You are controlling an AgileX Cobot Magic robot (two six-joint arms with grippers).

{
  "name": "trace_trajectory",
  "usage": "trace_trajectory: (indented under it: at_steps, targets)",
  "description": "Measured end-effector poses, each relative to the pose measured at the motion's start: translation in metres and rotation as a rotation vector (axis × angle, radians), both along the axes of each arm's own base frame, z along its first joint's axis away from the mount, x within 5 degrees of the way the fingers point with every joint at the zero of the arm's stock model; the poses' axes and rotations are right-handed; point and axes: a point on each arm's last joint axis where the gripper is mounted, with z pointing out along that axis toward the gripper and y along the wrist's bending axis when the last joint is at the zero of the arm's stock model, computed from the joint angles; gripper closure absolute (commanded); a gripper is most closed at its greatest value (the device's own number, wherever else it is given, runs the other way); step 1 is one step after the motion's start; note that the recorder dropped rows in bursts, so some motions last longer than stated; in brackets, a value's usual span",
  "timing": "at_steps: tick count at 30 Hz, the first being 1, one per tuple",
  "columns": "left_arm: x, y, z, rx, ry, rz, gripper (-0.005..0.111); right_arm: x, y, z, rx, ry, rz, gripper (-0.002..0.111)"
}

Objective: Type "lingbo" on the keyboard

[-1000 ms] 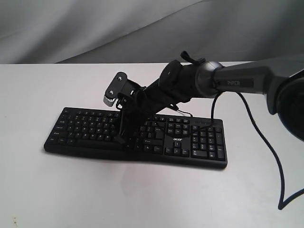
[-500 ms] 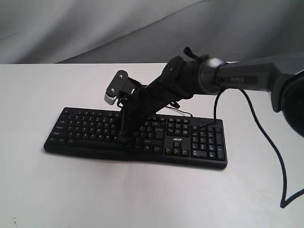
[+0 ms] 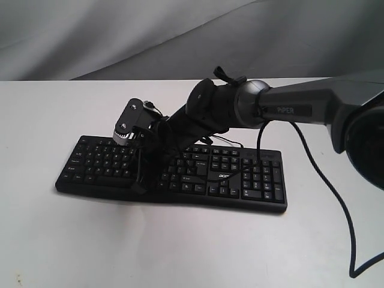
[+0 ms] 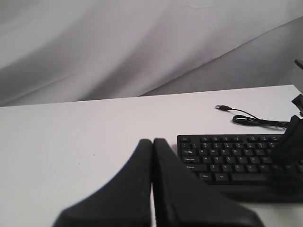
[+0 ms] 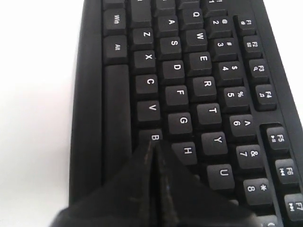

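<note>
Black keyboard [image 3: 252,180] lies flat on the white desk [image 3: 180,246]. Right pincer [image 5: 151,145] clenched, empty, tip at the B key [image 5: 154,136]; contact unclear. Judged step: the "b". Next calls for a lift, then a shift to O. Left pincer [image 4: 152,142] clenched, raised, well off to the keyboard's side.
</note>
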Motion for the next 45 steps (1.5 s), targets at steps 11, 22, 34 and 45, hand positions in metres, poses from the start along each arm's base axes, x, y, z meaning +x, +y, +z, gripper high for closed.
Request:
trace_trajectory:
  at_steps: [11, 22, 34, 45]
  targets:
    - [0.0, 0.0, 0.0, 0.0, 0.0, 0.0, 0.106, 0.002, 0.0, -0.004, 0.001, -0.007, -0.014, 0.108]
    - [0.0, 0.0, 0.0, 0.0, 0.0, 0.0, 0.106, 0.002, 0.001, -0.005, 0.004, -0.002, -0.015, 0.108]
    - [0.0, 0.0, 0.0, 0.0, 0.0, 0.0, 0.106, 0.002, 0.001, -0.009, 0.003, 0.009, -0.02, 0.108]
    - [0.0, 0.0, 0.0, 0.0, 0.0, 0.0, 0.106, 0.002, 0.001, -0.015, -0.001, 0.018, -0.021, 0.108]
